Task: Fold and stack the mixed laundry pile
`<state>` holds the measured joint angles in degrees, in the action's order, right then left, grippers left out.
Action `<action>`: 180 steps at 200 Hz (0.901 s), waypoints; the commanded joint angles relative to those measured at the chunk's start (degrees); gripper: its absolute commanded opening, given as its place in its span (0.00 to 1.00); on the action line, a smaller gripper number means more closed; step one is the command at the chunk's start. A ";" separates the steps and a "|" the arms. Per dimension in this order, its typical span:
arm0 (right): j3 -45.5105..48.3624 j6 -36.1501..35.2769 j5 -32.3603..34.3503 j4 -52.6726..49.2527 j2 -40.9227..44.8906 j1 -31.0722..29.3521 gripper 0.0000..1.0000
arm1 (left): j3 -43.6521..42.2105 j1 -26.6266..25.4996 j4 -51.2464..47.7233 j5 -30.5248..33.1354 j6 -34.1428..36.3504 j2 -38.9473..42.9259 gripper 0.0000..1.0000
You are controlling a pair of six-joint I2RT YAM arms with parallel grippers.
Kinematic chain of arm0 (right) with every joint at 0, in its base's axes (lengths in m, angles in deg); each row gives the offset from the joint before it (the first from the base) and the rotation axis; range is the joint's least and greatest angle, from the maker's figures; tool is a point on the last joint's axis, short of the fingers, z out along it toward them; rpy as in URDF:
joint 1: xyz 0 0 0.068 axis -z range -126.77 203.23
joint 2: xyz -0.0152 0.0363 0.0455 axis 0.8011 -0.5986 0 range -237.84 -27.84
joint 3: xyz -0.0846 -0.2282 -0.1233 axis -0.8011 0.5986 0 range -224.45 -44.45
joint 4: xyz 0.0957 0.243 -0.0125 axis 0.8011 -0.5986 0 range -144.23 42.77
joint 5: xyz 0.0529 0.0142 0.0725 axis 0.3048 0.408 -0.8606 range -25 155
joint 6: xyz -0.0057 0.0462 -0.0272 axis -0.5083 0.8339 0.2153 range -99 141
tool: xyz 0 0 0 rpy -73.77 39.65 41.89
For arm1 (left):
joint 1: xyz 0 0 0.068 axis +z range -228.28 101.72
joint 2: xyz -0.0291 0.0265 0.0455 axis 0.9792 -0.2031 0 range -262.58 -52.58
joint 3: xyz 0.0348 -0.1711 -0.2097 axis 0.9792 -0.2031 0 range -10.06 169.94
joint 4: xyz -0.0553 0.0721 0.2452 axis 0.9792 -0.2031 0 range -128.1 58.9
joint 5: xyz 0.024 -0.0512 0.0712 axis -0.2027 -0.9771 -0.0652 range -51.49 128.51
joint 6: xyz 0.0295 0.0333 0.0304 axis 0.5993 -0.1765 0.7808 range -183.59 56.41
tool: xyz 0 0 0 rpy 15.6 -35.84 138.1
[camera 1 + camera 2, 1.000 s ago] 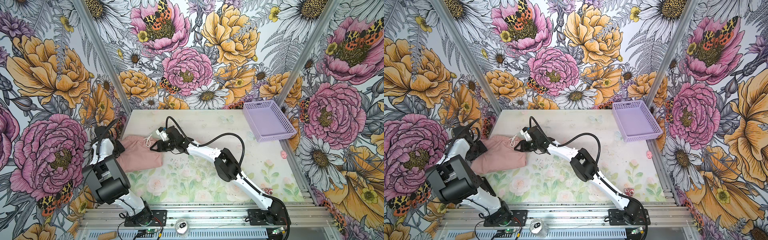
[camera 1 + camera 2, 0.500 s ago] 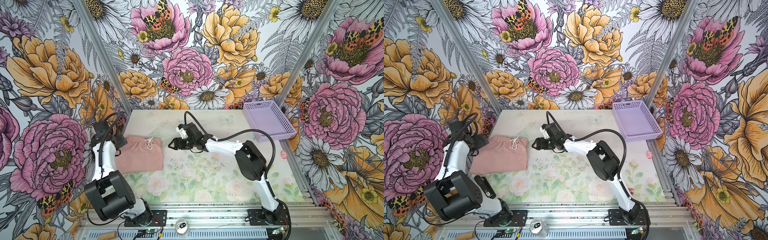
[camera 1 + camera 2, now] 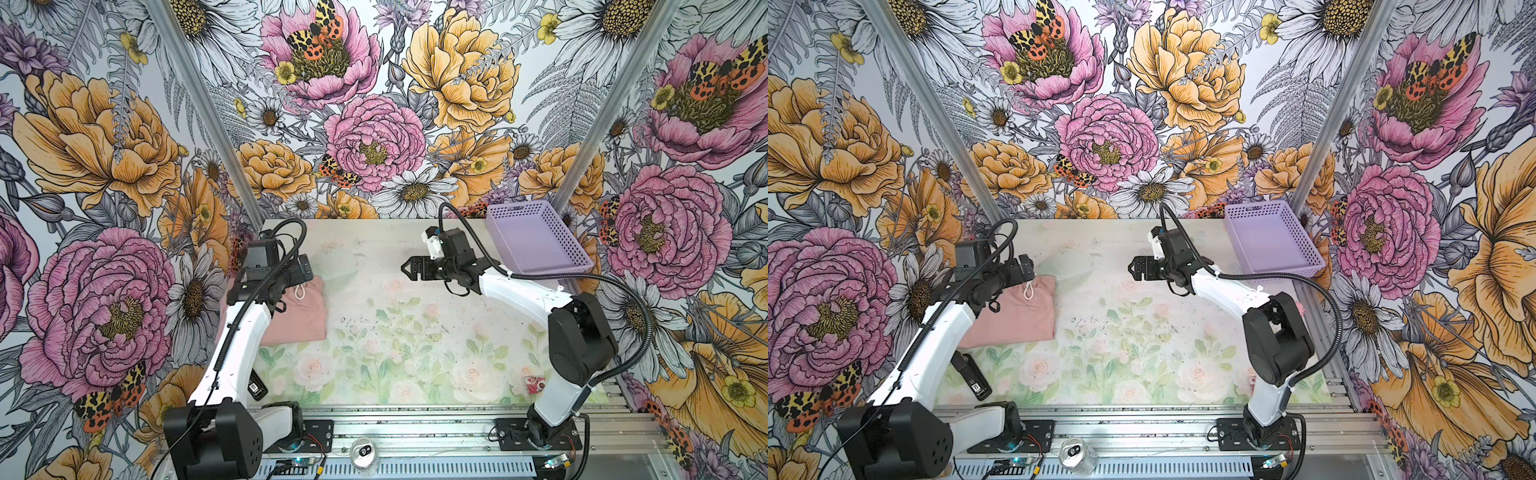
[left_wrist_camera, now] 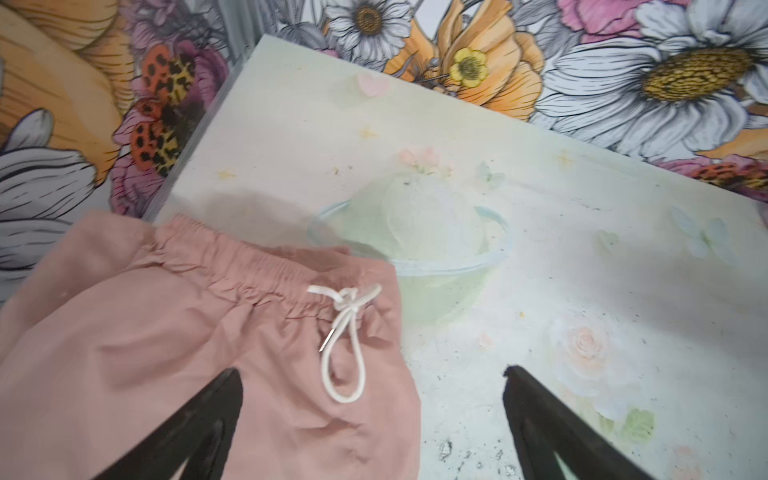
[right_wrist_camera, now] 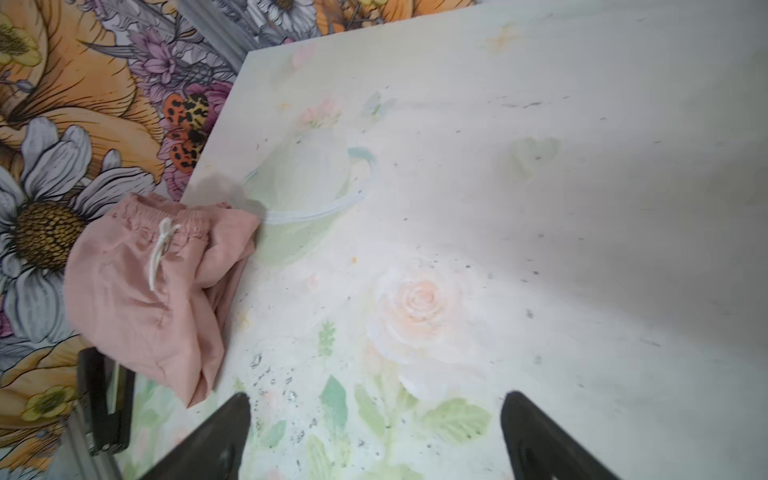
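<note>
Lilac perforated basket [image 3: 532,245] at far right, floral table [image 3: 395,332], silver can [image 3: 364,453] in front

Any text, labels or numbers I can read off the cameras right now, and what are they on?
No text reads clearly.
White sticker on the black device: dark marks, too small to read.
Small red-pink item near the right arm's base: blurred, unreadable.
Pink drawstring garment: no print visible.

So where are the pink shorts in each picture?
Top view: pink shorts at the table's left edge.
Top view: same spot, left edge.
Left wrist: close up, filling much of the picture.
Right wrist: smaller, farther off, by the wall.
Shared landmark: the white drawstring on the waistband, seen in all four.
</note>
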<state>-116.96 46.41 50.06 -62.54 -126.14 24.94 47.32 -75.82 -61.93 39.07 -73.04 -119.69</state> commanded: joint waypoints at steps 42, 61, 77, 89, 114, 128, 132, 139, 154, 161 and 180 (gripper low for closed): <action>12.38 -12.57 17.34 -3.52 14.31 10.78 1.00 | -9.40 0.58 14.93 -3.72 5.61 3.10 0.99; 16.29 -13.91 21.33 -2.45 17.52 15.40 1.00 | -13.35 0.87 19.48 -4.03 7.32 4.62 0.99; 20.81 -14.37 22.76 1.20 19.29 19.80 1.00 | -18.35 1.07 26.41 -4.77 8.26 6.18 0.99; 24.41 -15.63 23.16 4.67 19.87 22.49 1.00 | -21.35 1.48 31.02 -5.07 8.08 6.56 0.99; 32.71 -18.16 24.68 16.74 21.75 24.99 1.00 | -24.80 1.71 37.93 -5.52 8.69 4.81 0.99; 36.36 -19.04 25.19 24.11 22.01 25.58 1.00 | -26.34 1.88 41.37 -5.19 8.89 3.50 0.99; 37.29 -19.42 25.45 25.91 21.84 25.69 1.00 | -26.75 1.93 42.41 -4.89 8.92 3.21 0.99; 38.56 -19.57 25.98 29.15 21.27 25.89 1.00 | -27.58 1.96 44.48 -4.78 9.01 2.40 0.99; 40.93 -19.83 25.56 35.84 19.68 26.43 1.00 | -28.90 1.85 48.81 -4.33 8.90 0.69 0.99; 42.06 -19.88 25.31 39.42 18.94 26.61 1.00 | -29.50 1.72 51.06 -3.94 8.91 -0.23 0.99; 44.15 -20.43 25.14 46.39 16.98 26.80 1.00 | -30.64 1.50 57.05 -3.36 8.96 -3.03 0.99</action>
<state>-74.62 27.70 74.34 -32.46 -107.11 51.30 18.30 -74.62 -16.75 35.22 -65.06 -120.17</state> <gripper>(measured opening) 0.999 0.989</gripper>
